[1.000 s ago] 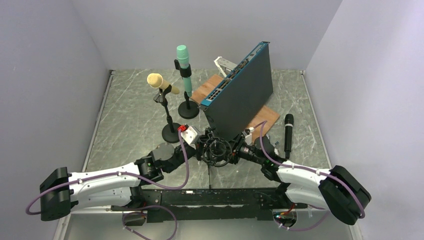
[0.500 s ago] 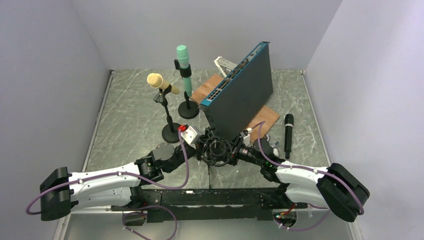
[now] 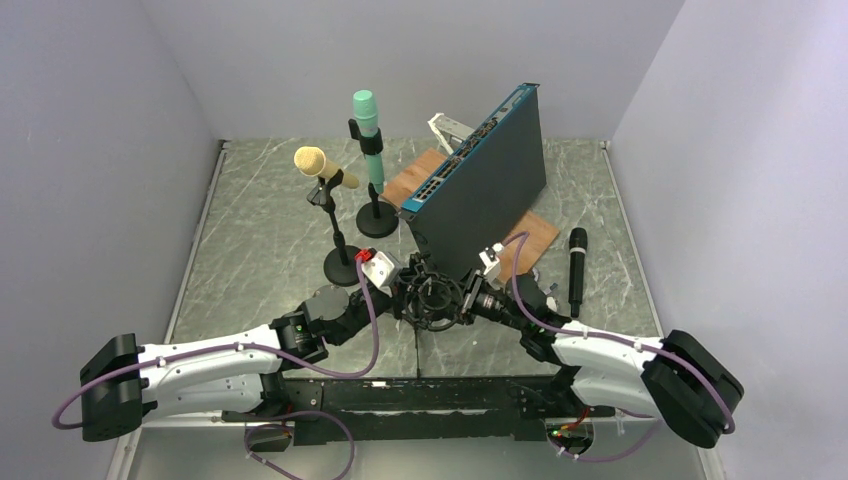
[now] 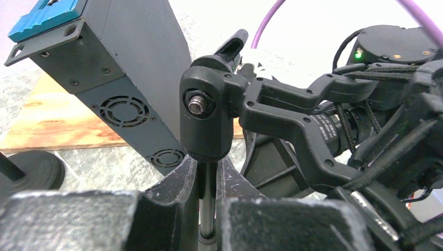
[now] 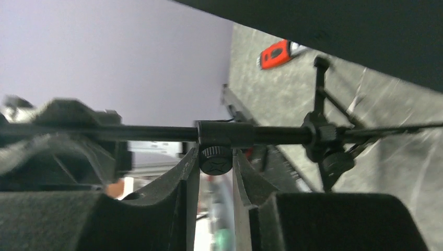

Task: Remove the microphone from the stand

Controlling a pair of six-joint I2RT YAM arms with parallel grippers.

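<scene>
White arm shells (image 3: 200, 365), black joints (image 3: 110, 385), purple cables (image 3: 372, 320) (two green status lights (image 4: 358, 54)).

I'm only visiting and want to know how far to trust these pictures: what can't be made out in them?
Top view: what either arm grips, hidden behind the shock mount.
Left wrist view: the stand pole below the left gripper, cut off by the bottom edge.
Right wrist view: the dark shape left of the knob in the right gripper, blurred.
</scene>
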